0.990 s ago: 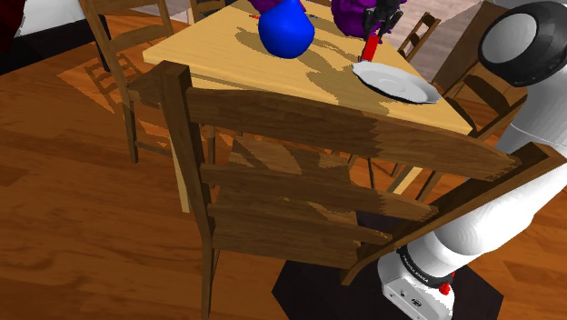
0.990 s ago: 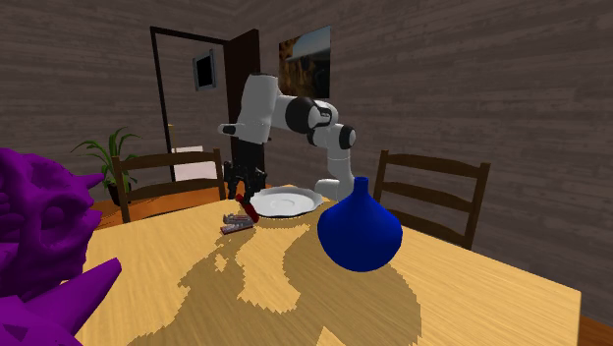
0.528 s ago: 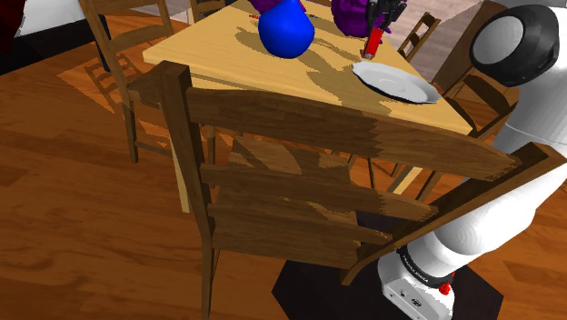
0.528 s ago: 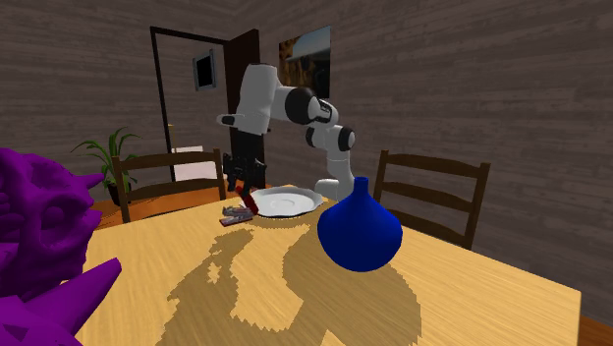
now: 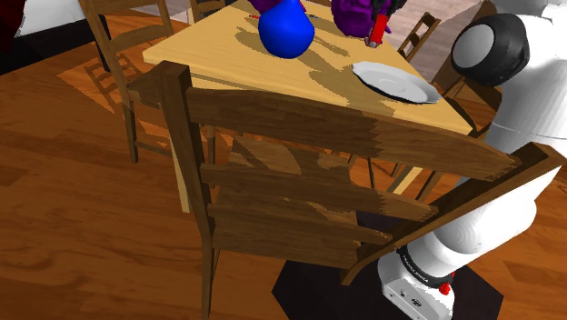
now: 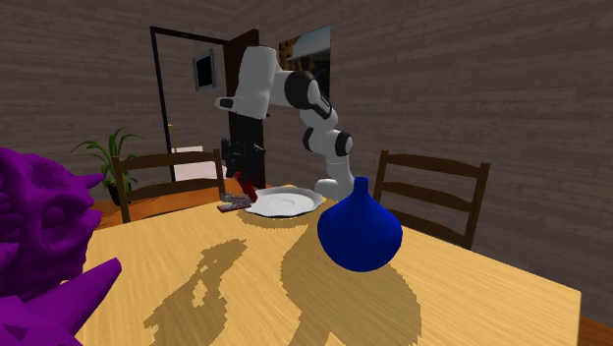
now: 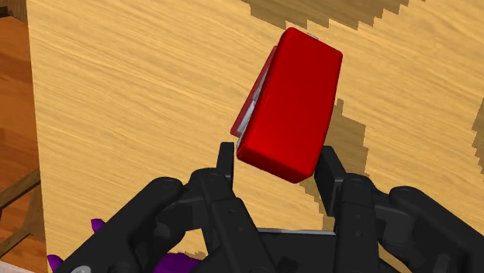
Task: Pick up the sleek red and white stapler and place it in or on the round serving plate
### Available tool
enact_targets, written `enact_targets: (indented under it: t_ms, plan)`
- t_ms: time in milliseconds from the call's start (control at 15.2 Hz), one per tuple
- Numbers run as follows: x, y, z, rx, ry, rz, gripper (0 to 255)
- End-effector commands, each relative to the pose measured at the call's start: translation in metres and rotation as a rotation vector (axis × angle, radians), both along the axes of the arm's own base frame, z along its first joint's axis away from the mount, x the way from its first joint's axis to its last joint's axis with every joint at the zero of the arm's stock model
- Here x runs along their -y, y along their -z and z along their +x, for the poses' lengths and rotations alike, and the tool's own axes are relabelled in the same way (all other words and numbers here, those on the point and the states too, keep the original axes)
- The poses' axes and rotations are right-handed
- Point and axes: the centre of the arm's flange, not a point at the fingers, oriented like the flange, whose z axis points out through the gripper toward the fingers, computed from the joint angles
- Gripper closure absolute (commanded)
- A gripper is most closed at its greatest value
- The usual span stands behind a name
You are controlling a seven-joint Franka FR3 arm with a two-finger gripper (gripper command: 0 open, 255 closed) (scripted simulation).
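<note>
One part looks done to me: the red stapler is up in the air, off the wooden counter.

What is holding it?

The black pincer. Its two fingers are pressed tight on the stapler, one on each side. The rest of the stapler sticks out past them.

Is it on the plate yet?

No. The round white plate sits by the counter edge nearest the robot's stand, with nothing on it. The stapler hangs above the counter near the plate, on the side away from the stand. I can't tell if it is over the rim.

So what is left?

Two things, I think. Carry the stapler over the middle of the plate, then bring it down and let go.

Is anything in the way?

I guess not. The blue vase and the purple figure stand farther along the counter, away from the plate.
</note>
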Motion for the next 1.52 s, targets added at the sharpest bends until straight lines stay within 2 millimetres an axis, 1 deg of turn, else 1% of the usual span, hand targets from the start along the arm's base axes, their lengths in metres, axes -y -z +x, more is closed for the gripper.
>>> enact_targets:
  t_ms: [0, 198, 1254, 1452]
  plan:
    - [0.0, -0.011, -0.001, 0.0, 0.0, 0.0, 255]
    - [0.0, -0.026, -0.001, 0.0, 0.0, 0.0, 255]
    - [-0.094, -0.068, -0.188, 0.0, 0.0, 0.0, 255]
    - [-0.094, -0.052, -0.188, 0.0, 0.0, 0.0, 255]
